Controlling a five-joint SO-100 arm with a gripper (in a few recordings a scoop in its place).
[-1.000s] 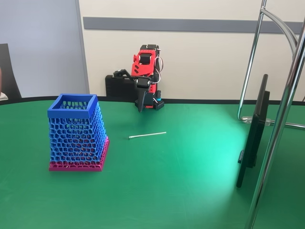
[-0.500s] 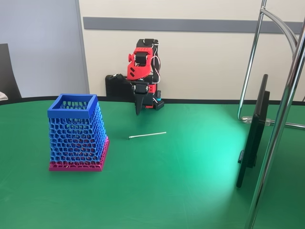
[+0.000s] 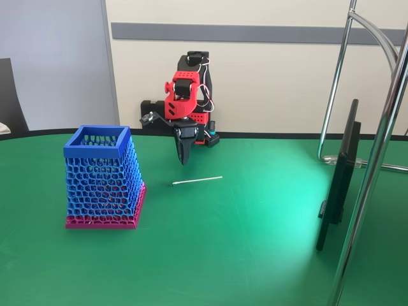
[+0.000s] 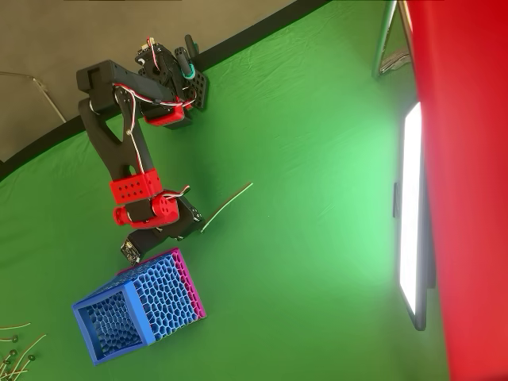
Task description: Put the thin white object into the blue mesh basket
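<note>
Green table (image 3: pixel 242 255) bears the thin white object (image 3: pixel 197 181) — lying flat, long axis left-right in the fixed view, just below the down-pointed gripper (image 3: pixel 184 157), whose grip I cannot tell

Arm: red and black, folded, elbow raised. Gripper (image 3: pixel 184 158): pointing straight down, above the surface, fingers slightly apart at the tip.

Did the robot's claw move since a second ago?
Yes. In the fixed view the gripper has come forward and down from the wall, closer to the stick lying on the table.
</note>
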